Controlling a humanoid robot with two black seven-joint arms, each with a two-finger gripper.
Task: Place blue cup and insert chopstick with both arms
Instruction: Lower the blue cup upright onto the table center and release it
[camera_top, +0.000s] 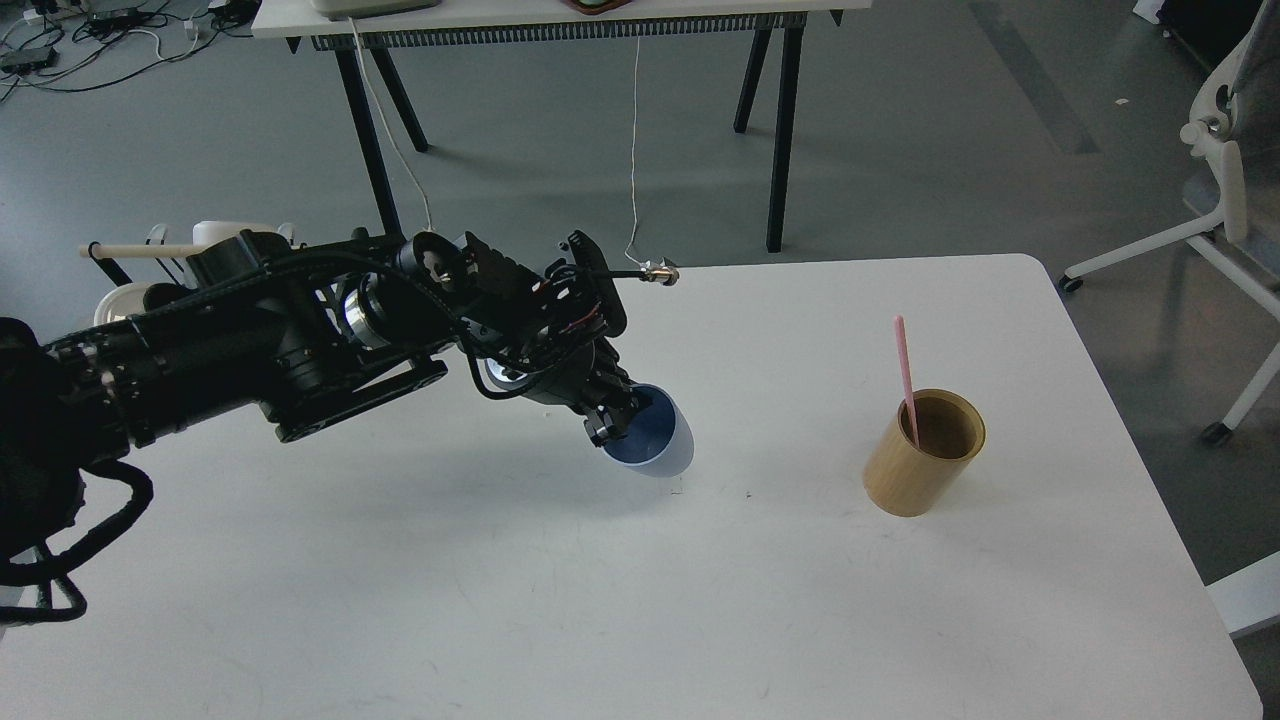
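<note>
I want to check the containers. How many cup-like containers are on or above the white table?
2. The blue cup is near the table's middle, tilted and held at its rim by the left gripper. The tan wooden holder stands upright to the right, with the pink chopstick inside.

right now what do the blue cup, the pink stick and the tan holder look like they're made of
The blue cup, in the left gripper, looks like thin plastic: smooth pale outside, darker blue inside. The pink stick is probably plastic too: even colour, no grain visible. The tan holder seems wood or bamboo, matte, though grain is too fine to confirm.
</note>
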